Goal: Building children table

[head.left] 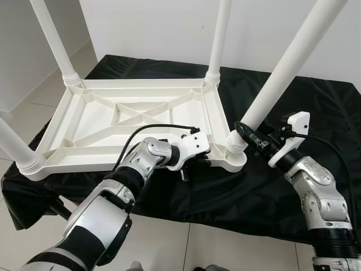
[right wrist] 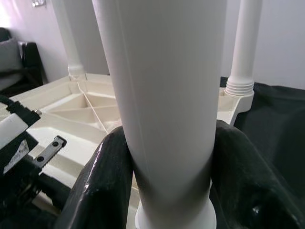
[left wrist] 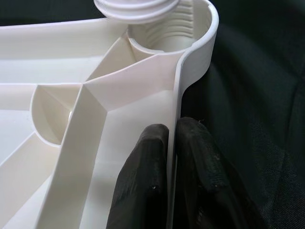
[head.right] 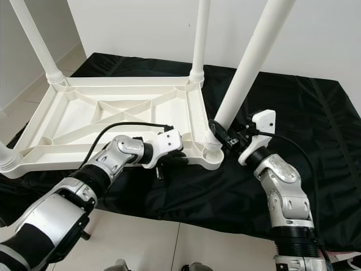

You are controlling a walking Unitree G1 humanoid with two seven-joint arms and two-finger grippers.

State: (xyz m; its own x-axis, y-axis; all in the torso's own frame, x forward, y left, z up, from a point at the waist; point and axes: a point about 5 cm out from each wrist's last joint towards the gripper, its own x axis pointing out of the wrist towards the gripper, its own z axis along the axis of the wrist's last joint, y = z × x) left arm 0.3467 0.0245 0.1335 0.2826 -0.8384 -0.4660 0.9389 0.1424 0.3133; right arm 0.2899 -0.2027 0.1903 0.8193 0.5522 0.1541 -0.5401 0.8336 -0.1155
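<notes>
A white plastic tabletop (head.left: 84, 124) lies upside down on a black cloth, with white legs standing in three of its corners. My right gripper (head.left: 246, 135) is shut on the fourth leg (head.left: 287, 68), which leans tilted out of the near right corner socket (left wrist: 167, 33). In the right wrist view the fingers (right wrist: 102, 181) clasp this leg (right wrist: 167, 95) just above its threaded collar. My left gripper (head.left: 189, 164) is shut on the tabletop's near rim (left wrist: 175, 124), one finger (left wrist: 143, 181) inside the rim and one outside.
The black cloth (head.left: 316, 107) covers a low platform with open room to the right of the tabletop. White tiled floor (head.left: 169, 248) lies in front and white walls stand behind. A black cable runs along my left forearm.
</notes>
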